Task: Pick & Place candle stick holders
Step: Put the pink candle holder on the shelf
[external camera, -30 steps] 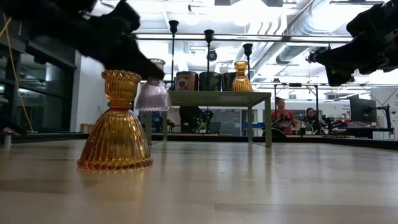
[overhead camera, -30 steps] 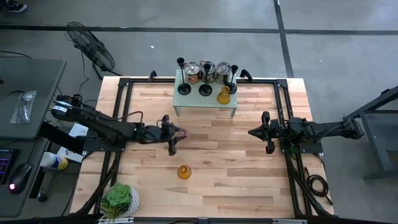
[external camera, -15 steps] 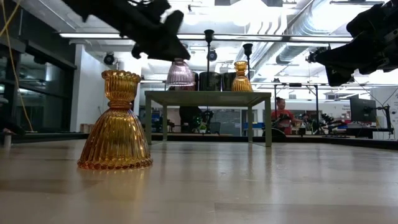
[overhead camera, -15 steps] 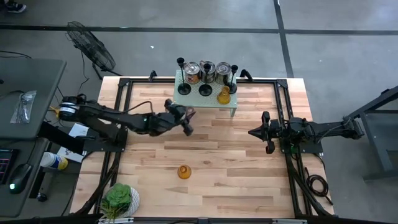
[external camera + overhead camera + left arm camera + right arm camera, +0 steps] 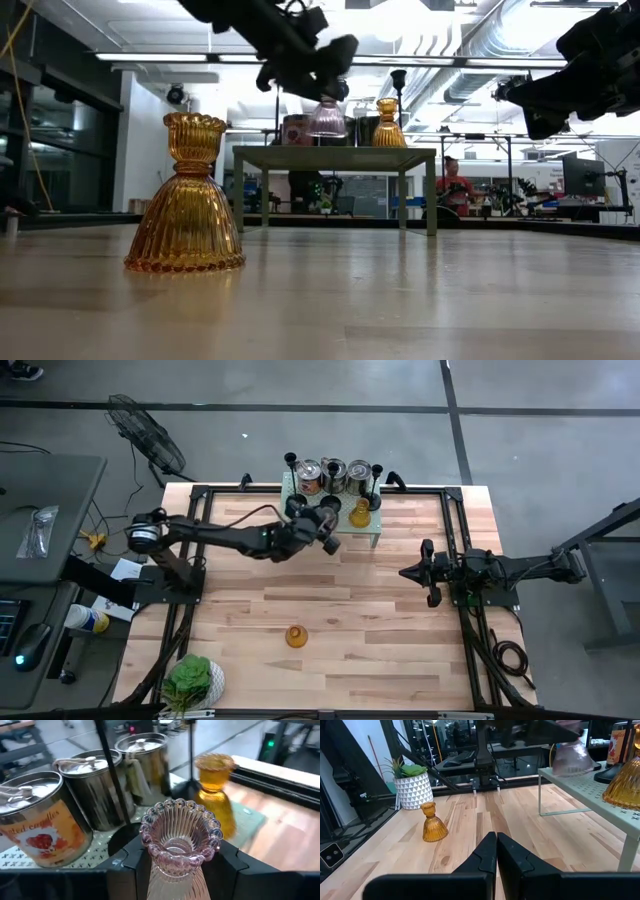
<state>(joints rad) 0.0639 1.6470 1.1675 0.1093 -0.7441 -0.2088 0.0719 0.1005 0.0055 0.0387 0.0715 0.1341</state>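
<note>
Fingers point(image 5: 230, 870) of the left gripper point(image 5: 177, 870) clamped the pink glass holder point(image 5: 179, 840), tins point(image 5: 95, 785) just beyond it; right gripper point(image 5: 496, 852) waited, fingers pressed together.

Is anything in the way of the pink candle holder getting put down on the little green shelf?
Nothing visible blocks it. The left gripper holds the pink holder above the shelf's front part. Tins and an amber holder stand just beyond.

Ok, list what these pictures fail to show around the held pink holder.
- Pink holder: base cut off by the left wrist view's bottom edge.
- High view: left gripper covers it.
- Low view: shelf contact too small to tell.
- Black holders: tops out of the left wrist frame.
</note>
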